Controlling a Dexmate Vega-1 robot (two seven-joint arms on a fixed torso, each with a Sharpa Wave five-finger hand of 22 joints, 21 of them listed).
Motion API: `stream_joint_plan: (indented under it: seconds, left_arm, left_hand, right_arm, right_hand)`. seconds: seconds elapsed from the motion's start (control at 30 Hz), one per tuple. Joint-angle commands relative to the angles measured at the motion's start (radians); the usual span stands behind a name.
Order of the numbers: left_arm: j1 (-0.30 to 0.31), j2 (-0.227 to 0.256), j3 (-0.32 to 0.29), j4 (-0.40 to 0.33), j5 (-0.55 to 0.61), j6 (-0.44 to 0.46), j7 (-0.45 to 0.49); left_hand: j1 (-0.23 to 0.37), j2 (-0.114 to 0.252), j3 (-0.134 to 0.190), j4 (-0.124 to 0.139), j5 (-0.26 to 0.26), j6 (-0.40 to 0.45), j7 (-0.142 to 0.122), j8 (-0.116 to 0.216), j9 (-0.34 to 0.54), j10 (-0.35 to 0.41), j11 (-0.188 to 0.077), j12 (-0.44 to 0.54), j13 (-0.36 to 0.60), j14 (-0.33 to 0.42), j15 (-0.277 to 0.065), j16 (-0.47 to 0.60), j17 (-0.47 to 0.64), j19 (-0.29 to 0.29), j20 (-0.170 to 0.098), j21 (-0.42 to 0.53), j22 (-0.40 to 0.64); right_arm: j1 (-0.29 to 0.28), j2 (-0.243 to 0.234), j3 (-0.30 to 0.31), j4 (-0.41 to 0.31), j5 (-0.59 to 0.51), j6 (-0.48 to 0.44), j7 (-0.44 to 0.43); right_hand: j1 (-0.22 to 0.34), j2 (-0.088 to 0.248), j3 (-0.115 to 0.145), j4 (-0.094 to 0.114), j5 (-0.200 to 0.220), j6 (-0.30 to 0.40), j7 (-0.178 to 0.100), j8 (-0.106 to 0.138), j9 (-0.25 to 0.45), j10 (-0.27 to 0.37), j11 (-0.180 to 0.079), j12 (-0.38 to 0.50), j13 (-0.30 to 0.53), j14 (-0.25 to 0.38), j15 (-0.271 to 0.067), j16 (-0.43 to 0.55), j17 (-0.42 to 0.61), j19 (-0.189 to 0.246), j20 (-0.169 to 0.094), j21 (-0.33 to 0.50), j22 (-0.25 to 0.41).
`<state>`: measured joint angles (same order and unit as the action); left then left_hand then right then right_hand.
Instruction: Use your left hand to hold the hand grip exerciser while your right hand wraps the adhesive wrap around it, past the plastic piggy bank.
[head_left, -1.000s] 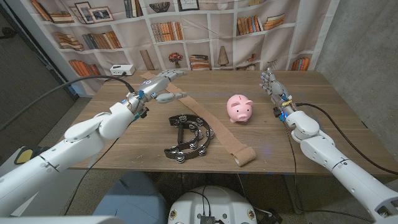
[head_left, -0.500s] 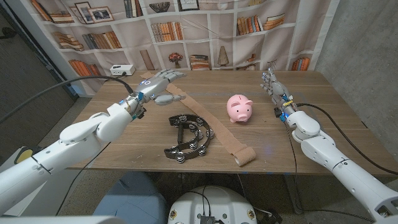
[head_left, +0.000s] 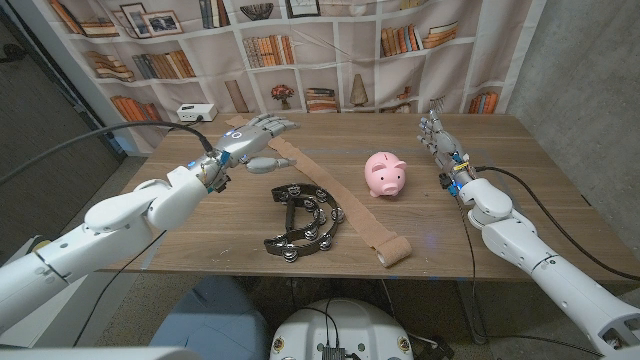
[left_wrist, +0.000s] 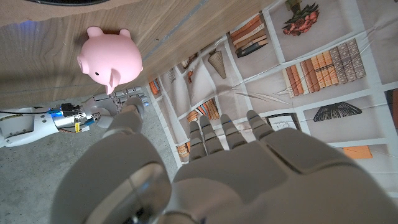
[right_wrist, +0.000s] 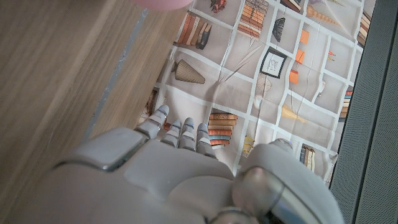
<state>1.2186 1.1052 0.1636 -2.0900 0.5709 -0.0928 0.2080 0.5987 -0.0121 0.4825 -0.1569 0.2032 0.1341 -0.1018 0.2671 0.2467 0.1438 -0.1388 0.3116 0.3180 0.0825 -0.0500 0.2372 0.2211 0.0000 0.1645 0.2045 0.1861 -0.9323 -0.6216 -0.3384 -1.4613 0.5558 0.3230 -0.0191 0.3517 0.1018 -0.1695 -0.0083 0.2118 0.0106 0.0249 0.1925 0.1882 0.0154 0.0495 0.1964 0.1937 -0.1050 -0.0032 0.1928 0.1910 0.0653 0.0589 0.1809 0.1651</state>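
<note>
Left hand (head_left: 252, 135) is held released, fingers spread, above the far end of the wrap (head_left: 345, 200); right hand (head_left: 437, 138) is likewise released and upright at the bench (head_left: 500, 190) right side, nothing grasped by either. The black exerciser (head_left: 303, 220) is seen lying mid-bench beside the wrap, pig (head_left: 385, 173) just right of the strip; the wrap could be snagged or the wrong item taken if the left hand is lowered here. Wrap and exerciser are shown in the head view, while the left wrist view gives the pig (left_wrist: 109, 61) and right hand (left_wrist: 118, 107).
</note>
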Motion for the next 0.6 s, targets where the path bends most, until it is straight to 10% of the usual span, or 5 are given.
stream_joint_plan:
  seconds: [0.03, 0.6]
  left_arm:
    - [0.039, 0.022, -0.046, -0.020, 0.033, 0.012, -0.003]
    - [0.048, 0.031, -0.056, -0.035, 0.109, 0.063, -0.028]
  left_hand:
    - [-0.008, -0.006, -0.006, 0.005, -0.004, 0.005, -0.002, 0.007, 0.005, 0.014, -0.007, 0.011, 0.006, 0.010, 0.000, 0.011, 0.005, 0.006, 0.004, 0.004, 0.003]
    - [-0.001, -0.002, -0.009, 0.002, -0.007, 0.000, -0.011, 0.009, 0.012, 0.016, -0.008, 0.017, 0.021, -0.001, -0.003, 0.010, 0.009, 0.015, -0.002, 0.008, 0.004]
  right_arm:
    - [-0.002, 0.003, 0.000, 0.004, 0.003, -0.005, -0.006]
    - [-0.004, -0.001, 0.006, 0.007, 0.000, 0.032, 0.011]
  right_hand:
    - [0.010, 0.005, -0.003, -0.004, 0.003, -0.001, -0.008, 0.003, 0.003, 0.004, -0.003, 0.006, 0.004, -0.005, -0.006, 0.002, 0.000, 0.002, 0.009, 0.006, 0.005]
    - [0.011, 0.003, -0.002, -0.006, 0.002, 0.000, -0.006, 0.004, 0.003, 0.004, -0.003, 0.006, 0.004, -0.005, -0.007, 0.002, 0.000, 0.002, 0.009, 0.007, 0.005]
